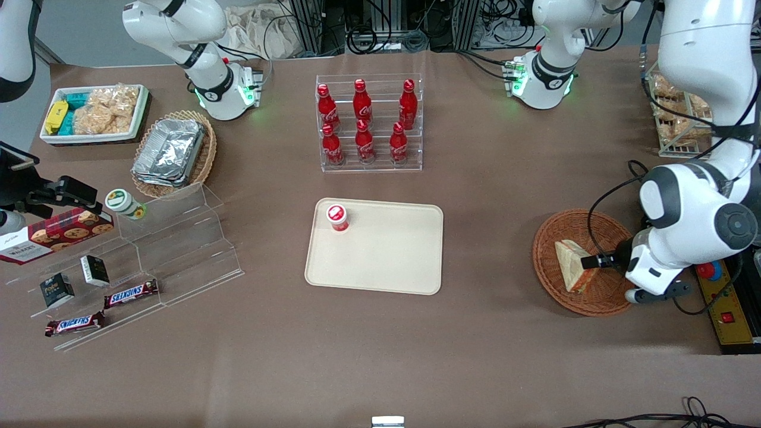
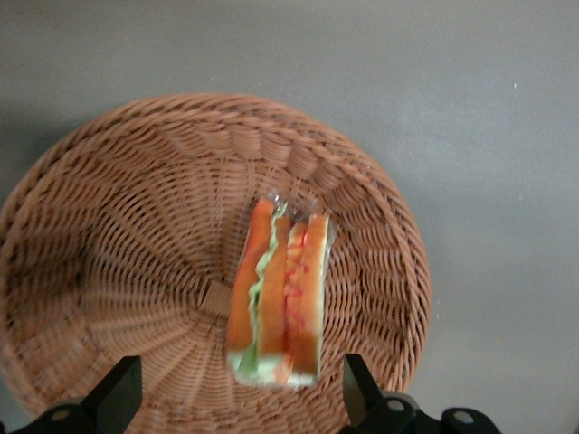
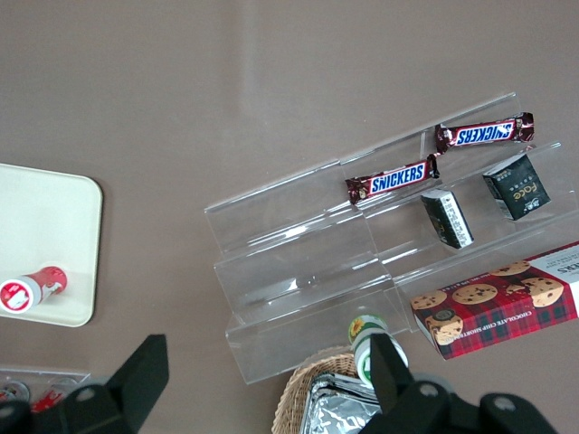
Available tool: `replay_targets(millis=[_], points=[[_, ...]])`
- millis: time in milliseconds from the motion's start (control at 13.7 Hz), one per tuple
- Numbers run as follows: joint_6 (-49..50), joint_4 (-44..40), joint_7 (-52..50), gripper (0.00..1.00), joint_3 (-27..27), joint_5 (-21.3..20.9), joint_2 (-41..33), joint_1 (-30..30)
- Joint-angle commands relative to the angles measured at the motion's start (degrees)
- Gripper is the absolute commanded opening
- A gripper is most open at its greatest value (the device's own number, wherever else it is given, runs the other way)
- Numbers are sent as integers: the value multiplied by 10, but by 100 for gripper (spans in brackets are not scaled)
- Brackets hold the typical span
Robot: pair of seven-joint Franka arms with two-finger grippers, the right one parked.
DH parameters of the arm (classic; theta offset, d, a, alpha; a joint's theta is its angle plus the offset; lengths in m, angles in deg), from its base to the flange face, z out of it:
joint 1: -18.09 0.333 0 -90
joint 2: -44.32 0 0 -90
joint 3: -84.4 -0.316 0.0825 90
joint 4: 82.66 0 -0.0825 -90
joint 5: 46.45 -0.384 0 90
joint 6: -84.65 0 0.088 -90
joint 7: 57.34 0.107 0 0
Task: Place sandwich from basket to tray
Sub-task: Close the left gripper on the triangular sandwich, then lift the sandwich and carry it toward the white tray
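The sandwich (image 1: 574, 267), a wrapped wedge of pale bread with orange and green filling, lies in the round reddish-brown wicker basket (image 1: 547, 238) toward the working arm's end of the table. My gripper (image 1: 594, 261) hovers well above the basket. In the left wrist view the gripper (image 2: 240, 398) is open, its two black fingertips (image 2: 118, 398) spread wider than the sandwich (image 2: 280, 289), which rests on the basket's weave (image 2: 136, 226) just ahead of them, untouched. The cream tray (image 1: 386, 255) sits mid-table.
A small red-capped jar (image 1: 337, 217) stands on a corner of the tray. A clear rack of cola bottles (image 1: 368, 125) is farther from the front camera. A yellow box with a red button (image 1: 719, 297) lies beside the basket. A clear stepped shelf (image 1: 178, 249) with snacks stands toward the parked arm's end.
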Motion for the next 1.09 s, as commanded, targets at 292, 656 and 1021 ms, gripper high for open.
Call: replay_targets(millis=[292, 656, 1021], points=[[-68, 39, 2, 73, -1, 7, 18, -14], [-51, 26, -5, 4, -2, 6, -13, -14], [186, -105, -35, 0, -2, -7, -69, -34]])
